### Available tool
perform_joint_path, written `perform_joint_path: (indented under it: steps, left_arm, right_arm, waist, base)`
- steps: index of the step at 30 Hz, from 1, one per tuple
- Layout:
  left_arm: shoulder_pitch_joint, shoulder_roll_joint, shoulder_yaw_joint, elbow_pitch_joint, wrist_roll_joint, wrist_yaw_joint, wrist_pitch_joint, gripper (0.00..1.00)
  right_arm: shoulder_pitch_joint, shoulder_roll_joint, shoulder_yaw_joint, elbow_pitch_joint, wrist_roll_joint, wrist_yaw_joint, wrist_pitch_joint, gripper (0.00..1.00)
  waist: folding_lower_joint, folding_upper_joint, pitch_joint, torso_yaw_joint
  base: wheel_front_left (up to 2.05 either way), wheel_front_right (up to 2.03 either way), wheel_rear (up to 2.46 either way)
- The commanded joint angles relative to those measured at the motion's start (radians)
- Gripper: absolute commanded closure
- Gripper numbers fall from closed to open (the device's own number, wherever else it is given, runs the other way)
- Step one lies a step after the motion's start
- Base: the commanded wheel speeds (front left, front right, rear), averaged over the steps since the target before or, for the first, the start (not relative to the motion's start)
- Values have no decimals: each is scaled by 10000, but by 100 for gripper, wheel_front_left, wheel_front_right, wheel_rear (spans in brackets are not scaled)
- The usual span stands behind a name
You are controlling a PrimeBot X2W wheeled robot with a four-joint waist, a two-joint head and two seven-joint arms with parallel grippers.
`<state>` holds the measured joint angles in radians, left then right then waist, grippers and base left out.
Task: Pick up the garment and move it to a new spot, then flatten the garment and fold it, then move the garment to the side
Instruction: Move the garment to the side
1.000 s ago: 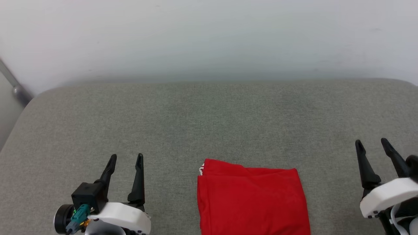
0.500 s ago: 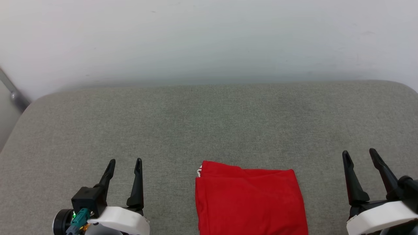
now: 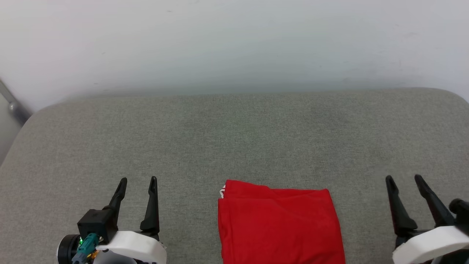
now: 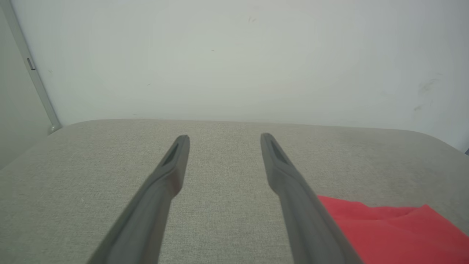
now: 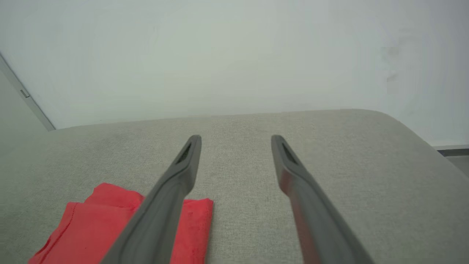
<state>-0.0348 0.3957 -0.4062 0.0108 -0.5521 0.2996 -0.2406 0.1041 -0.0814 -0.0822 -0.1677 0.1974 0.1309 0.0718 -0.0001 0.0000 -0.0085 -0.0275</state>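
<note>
1. I see the folded red fabric garment point(image 3: 280, 227) flat on the grey upholstered cushion point(image 3: 234, 139), between my claws and touching neither.
2. My left gripper point(image 3: 138, 179) stands wide and empty.
3. My right gripper point(image 3: 403, 178) is likewise wide and empty.

Grey woven-fabric cushion point(image 3: 234, 139), rounded at the ten and two o'clock corners. Bears the garment point(image 3: 280, 227) at six o'clock, folded into a flat red rectangle. Sliver of white trim at its eleven o'clock corner.
</note>
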Motion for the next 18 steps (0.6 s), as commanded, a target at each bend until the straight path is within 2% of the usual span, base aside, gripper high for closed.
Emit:
perform_joint_path:
  steps: [1, 4, 10, 14, 18]
  left_arm:
    - [1, -5, 64, -47, -35, 67, -37, 0]
    - [42, -30, 112, -85, -36, 85, -81, 0]
    - [-69, -93, 192, -132, 20, 25, -145, 0]
    - [-217, -142, 247, -103, 107, -64, -183, 0]
    - [-346, -249, 283, -119, 218, -130, -214, 0]
  right_arm:
    - [126, 16, -253, 115, 264, -4, 257, 0]
    - [52, -144, -1074, 485, 907, -4, 1086, 0]
    - [-452, -655, -2761, 1887, 2187, -3, 3469, 0]
    - [-886, -1003, -3254, 2969, 2950, -3, 5269, 0]
    - [-1341, -653, -3571, 3810, 4028, -3, 7261, 0]
  waist:
    - [1, 0, 20, -5]
    - [1, 0, 45, 19]
    - [1, 0, 234, 184]
    - [1, 0, 390, 398]
    - [1, 0, 561, 693]
  base:
    - [0, 0, 0]
    - [0, 0, 0]
    - [0, 0, 0]
    - [0, 0, 0]
    - [0, 0, 0]
